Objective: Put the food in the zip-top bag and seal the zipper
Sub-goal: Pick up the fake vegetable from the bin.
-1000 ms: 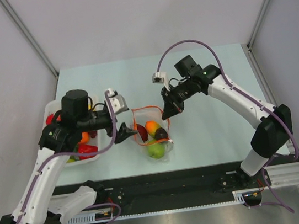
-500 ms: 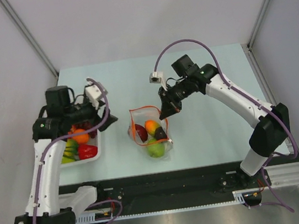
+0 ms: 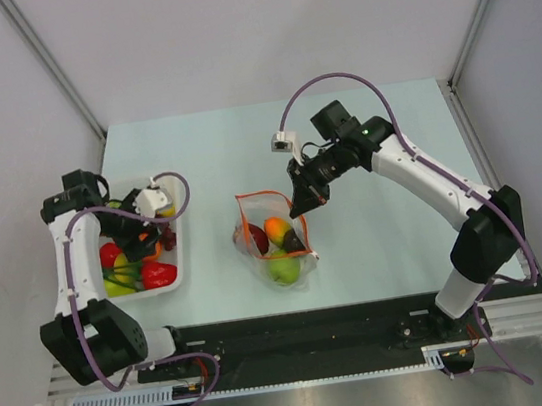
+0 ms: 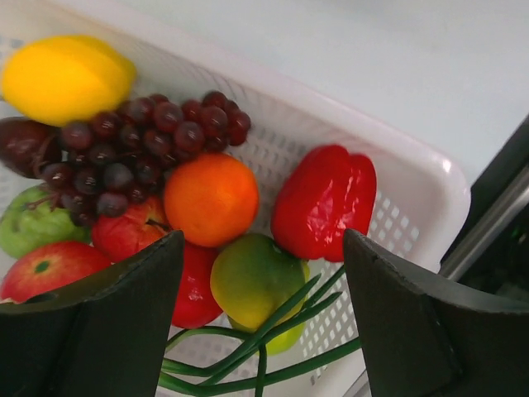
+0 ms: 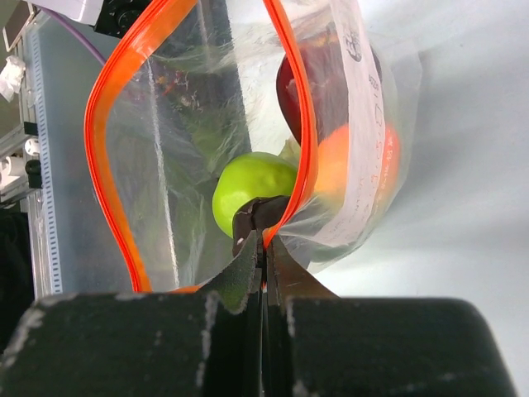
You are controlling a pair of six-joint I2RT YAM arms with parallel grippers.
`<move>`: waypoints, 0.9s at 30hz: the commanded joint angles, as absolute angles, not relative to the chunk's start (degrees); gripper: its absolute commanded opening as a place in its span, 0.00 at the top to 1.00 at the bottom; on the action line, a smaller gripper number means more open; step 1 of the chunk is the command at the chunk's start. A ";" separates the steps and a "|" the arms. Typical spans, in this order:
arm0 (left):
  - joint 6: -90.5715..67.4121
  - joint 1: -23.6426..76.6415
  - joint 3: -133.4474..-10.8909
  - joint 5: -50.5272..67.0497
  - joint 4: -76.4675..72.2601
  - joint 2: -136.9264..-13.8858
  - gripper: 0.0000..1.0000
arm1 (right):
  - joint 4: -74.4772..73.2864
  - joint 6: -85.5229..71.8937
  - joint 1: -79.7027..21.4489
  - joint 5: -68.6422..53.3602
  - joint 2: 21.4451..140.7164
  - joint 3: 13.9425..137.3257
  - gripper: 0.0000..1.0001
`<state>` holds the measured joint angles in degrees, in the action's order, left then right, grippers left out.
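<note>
Pale mint-green worktop (image 3: 373,138) boxed in by plain grey walls (image 3: 256,23), nothing fancy. The small clear plastic zip-top bag (image 5: 165,165) lies near the middle, between the two arms and well apart from the white perforated plastic tray (image 4: 397,190) over on the left.

The right end effector (image 5: 260,223) is clamped tight on one lip of the bag's mouth, right on the thin orange-red zipper strip (image 5: 95,132), and holds that lip up off the surface. My read: that's purely to prop the mouth open so the other arm has a hole to drop stuff through. Seems to work, the strip bows out in a big open loop, so nothing's sealed yet.

Inside the bag there's a glossy green toy apple (image 5: 252,190), a dark red piece (image 5: 331,91) and an orange piece (image 5: 343,174), bunched together at the closed end. The film around them is crinkly and shiny.

The left end effector (image 4: 263,248) hangs over the tray with its jaws spread wide and nothing between them, so I'd guess it's lining up a pick. Below it are a yellow lemon (image 4: 66,78), a bunch of dark purple grapes (image 4: 140,141), a round orange fruit (image 4: 211,198) and a red bell pepper (image 4: 322,211). A yellow-green round fruit (image 4: 256,281) sits pretty much under the gap.

Plenty of food left in the tray, so I'd call this partway through the loading, with the zipping a good way off.
</note>
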<state>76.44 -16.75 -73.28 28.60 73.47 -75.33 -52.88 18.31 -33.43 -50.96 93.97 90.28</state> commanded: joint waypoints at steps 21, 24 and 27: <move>103.01 -11.08 -54.49 12.83 65.13 -83.41 0.15 | -52.56 18.81 -33.22 -51.33 93.69 89.12 1.00; 103.10 -10.81 -56.59 13.62 66.44 -82.97 0.25 | -52.82 18.81 -33.05 -51.33 93.61 88.95 1.00; 102.92 -10.72 -60.97 15.46 70.04 -81.74 0.40 | -52.65 18.81 -32.96 -51.33 93.34 88.86 1.00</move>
<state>100.71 -11.27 -55.18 12.73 66.61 -83.48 -52.86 18.28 -33.23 -50.92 94.08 88.90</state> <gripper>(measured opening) 0.687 0.011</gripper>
